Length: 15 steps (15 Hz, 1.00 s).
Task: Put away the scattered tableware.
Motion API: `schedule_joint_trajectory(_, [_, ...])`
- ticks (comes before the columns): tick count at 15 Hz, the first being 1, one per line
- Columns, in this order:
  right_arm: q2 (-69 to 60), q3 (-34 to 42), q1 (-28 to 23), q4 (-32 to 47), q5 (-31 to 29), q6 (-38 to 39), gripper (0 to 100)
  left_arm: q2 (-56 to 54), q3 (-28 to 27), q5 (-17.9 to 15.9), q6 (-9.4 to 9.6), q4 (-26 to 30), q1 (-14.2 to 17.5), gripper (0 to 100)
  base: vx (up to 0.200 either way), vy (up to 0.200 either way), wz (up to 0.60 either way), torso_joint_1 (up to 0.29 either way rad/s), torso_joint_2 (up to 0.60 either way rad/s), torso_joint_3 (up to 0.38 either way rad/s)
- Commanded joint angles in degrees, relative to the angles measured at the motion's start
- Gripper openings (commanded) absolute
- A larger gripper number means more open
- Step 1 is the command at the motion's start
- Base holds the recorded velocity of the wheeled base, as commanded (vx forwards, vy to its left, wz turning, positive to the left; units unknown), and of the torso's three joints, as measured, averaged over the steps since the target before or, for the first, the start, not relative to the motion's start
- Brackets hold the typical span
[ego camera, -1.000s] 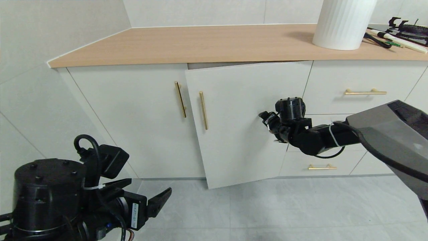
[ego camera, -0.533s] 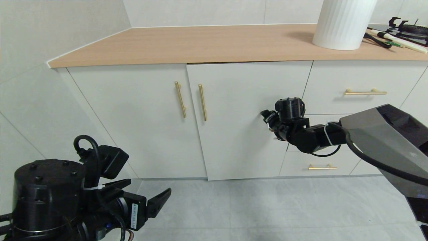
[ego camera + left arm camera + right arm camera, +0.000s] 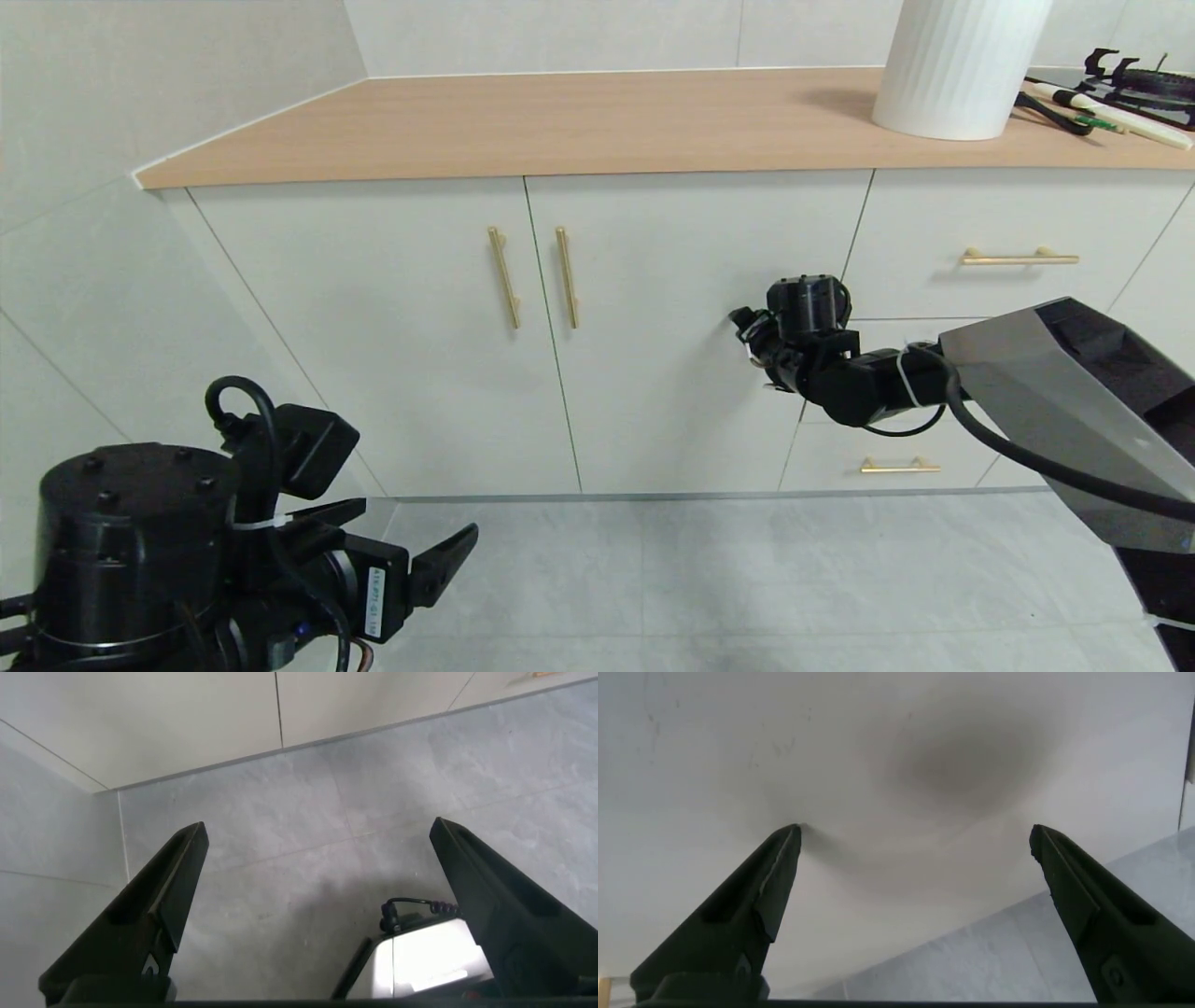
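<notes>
you are facing white cabinets under a wooden countertop (image 3: pixel 560 117). the tableware (image 3: pixel 1106 107), a few long utensils, lies at the countertop's far right end. it is partly cut off by the frame edge and too small to tell piece from piece. a white ribbed container (image 3: pixel 962 65) just beside it is cut off at the top.

your right gripper (image 3: pixel 744 329) is at the face of the cabinet door (image 3: pixel 672 392), to the right of its gold handle (image 3: pixel 567 277). the right wrist view shows its fingers (image 3: pixel 766 887) spread wide, tips at the door, holding nothing. your left gripper (image 3: pixel 401 541) hangs low over the grey floor (image 3: pixel 747 579), fingers apart and empty.

a second ago this door stood ajar, swung out on its handle side. now it sits flush with its neighbour, and the right arm has pushed in with it. the left gripper has not moved.
</notes>
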Motion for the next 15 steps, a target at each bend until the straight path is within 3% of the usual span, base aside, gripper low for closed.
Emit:
schedule_joint_trajectory(1, [-0.08,0.23,-0.02,-0.05,0.04,0.00,100,0.07,-0.04,0.04,-0.04,-0.03,-0.01,100,0.000,0.000,0.00,0.000,0.00,0.000])
schedule_joint_trajectory(5, [-14.14,15.26,2.88,-0.58,6.10,-0.26,100,-0.54,-0.04,0.04,-0.30,-0.21,0.08,100,0.000,0.000,0.00,0.000,0.00,0.000])
schedule_joint_trajectory(9, [-33.74,34.24,3.58,-3.57,6.36,-6.07,100,-7.57,-0.48,0.12,-0.21,-0.12,1.22,100,0.000,0.000,0.00,0.000,0.00,0.000])
schedule_joint_trajectory(13, [-61.25,61.93,3.32,-10.51,6.19,-21.01,100,-27.88,6.56,0.30,0.05,1.64,4.92,100,0.000,0.000,0.00,0.000,0.00,0.000])
schedule_joint_trajectory(15, [-74.87,70.19,3.49,-11.21,5.05,-29.09,100,-37.81,8.40,0.21,1.63,6.73,6.41,100,0.000,0.000,0.00,0.000,0.00,0.000])
